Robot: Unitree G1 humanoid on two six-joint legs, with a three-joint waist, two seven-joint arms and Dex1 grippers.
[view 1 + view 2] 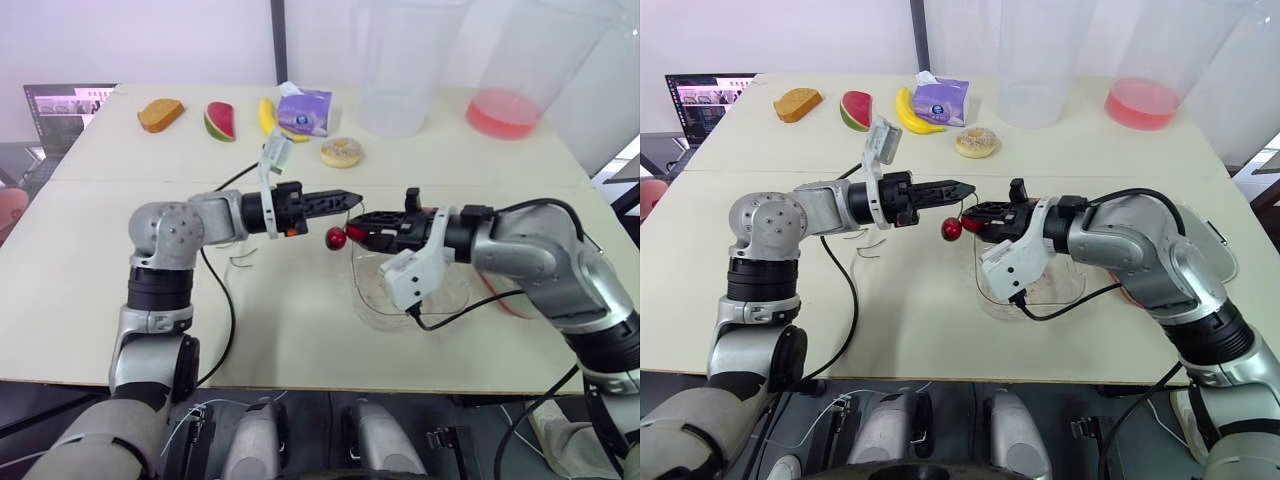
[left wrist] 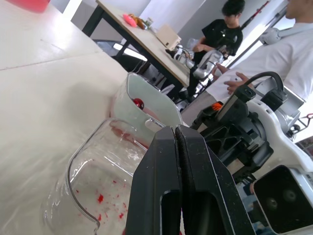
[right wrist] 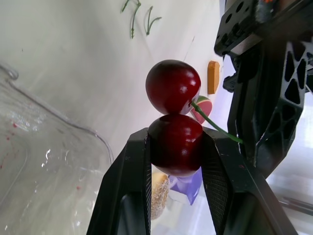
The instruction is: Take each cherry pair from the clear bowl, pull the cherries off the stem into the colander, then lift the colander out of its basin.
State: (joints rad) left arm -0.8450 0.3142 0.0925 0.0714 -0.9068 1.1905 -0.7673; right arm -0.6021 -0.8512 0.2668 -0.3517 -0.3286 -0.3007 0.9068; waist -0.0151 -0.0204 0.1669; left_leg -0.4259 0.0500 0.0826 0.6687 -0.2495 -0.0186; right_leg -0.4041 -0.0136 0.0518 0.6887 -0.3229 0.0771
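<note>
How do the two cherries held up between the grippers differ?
The clamped cherry is pinched between the right gripper's fingers, which cover its sides; the free cherry touches no finger and shows whole. The green stem is seen at the free cherry, not at the clamped cherry. Both are dark red, glossy, and touch each other.

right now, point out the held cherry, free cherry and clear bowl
held cherry (image 3: 175, 144), right wrist view, its front
free cherry (image 3: 172, 85), right wrist view, its middle
clear bowl (image 2: 105, 181), left wrist view, its inside
</note>
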